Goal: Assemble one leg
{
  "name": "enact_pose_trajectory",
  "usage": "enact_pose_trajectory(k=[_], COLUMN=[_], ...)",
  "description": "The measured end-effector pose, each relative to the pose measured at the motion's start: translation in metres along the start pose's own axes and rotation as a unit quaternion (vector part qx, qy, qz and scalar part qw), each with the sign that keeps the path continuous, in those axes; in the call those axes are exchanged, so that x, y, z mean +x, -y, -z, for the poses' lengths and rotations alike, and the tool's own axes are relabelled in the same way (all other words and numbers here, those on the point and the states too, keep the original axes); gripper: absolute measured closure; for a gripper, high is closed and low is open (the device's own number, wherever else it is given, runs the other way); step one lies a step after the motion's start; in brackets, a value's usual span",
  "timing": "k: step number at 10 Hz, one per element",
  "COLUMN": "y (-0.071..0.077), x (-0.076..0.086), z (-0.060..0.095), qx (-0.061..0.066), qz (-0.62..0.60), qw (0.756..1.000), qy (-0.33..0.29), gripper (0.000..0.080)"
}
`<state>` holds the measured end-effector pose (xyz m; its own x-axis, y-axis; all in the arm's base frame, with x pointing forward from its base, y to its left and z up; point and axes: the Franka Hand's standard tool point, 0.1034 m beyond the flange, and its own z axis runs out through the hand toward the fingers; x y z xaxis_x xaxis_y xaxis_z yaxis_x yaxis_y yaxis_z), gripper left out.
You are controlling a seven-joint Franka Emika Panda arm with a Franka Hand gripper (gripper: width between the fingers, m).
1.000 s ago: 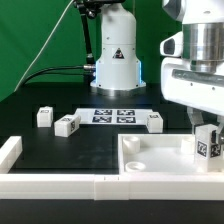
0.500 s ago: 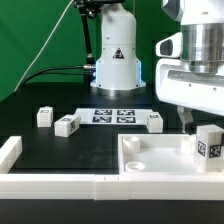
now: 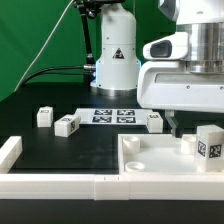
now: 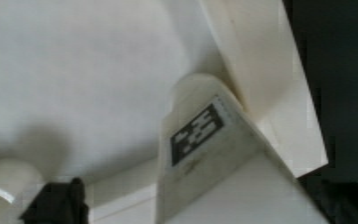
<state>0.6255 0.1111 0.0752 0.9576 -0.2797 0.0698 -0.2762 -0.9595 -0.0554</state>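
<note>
A leg (image 3: 209,143), a small white block with a marker tag, stands upright on the near right part of the white tabletop (image 3: 150,165). My gripper (image 3: 177,127) hangs with a finger on either side of it, a little higher, open and empty. In the wrist view the same leg (image 4: 211,130) stands on the tabletop (image 4: 87,80) beside its raised edge, with my dark fingertips (image 4: 60,200) spread wide apart. A corner hole (image 4: 5,180) shows near them. Three more legs (image 3: 44,117), (image 3: 66,125), (image 3: 154,121) lie on the black table.
The marker board (image 3: 112,116) lies behind the loose legs, in front of the robot base (image 3: 115,60). White border bars run along the front (image 3: 60,186) and at the exterior view's left (image 3: 9,153).
My gripper has let go of the leg. The leg stays standing on the tabletop.
</note>
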Motion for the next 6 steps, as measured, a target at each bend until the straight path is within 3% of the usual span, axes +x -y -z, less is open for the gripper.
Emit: enact_pose_trajectory(k=[4,6], y=[-0.0014,-0.0015], x=[0.0005,0.0006], z=[0.0000,0.0000], qx=[-0.008,-0.008], qz=[0.173,0.178], qw=[0.985,0.984], qy=[-0.001,-0.001], gripper=[0.0151,0.0163])
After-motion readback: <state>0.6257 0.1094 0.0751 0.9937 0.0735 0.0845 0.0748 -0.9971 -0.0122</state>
